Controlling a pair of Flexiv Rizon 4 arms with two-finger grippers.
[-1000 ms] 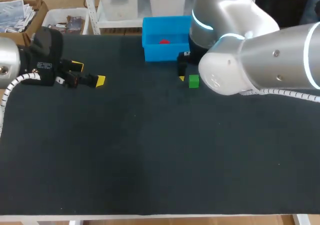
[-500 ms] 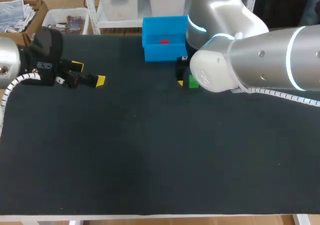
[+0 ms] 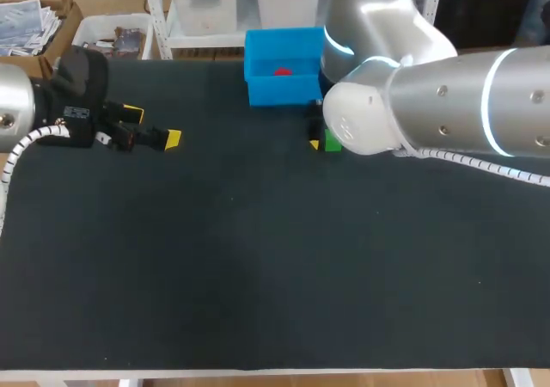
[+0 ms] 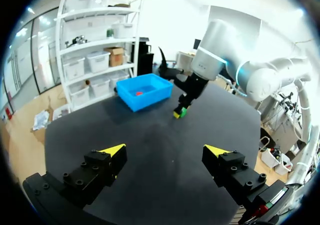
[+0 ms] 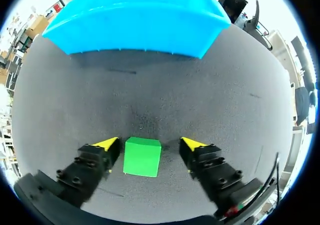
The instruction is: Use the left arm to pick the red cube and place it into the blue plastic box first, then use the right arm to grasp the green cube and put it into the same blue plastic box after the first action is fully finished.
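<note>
Right gripper [image 5: 150,143]: fingers apart, straddling the green cube [image 5: 142,157] on the surface [image 3: 258,258] near the box [image 3: 258,90]. Left gripper [image 4: 164,150]: fingers apart, empty.

Risk: the cube sits off-centre toward one finger, so closing may shove or twist it.

Count: one green cube, one red cube [image 3: 282,71] (inside the box), one box.

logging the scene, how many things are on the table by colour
red cube: 1
green cube: 1
blue box: 1
total: 3
</note>
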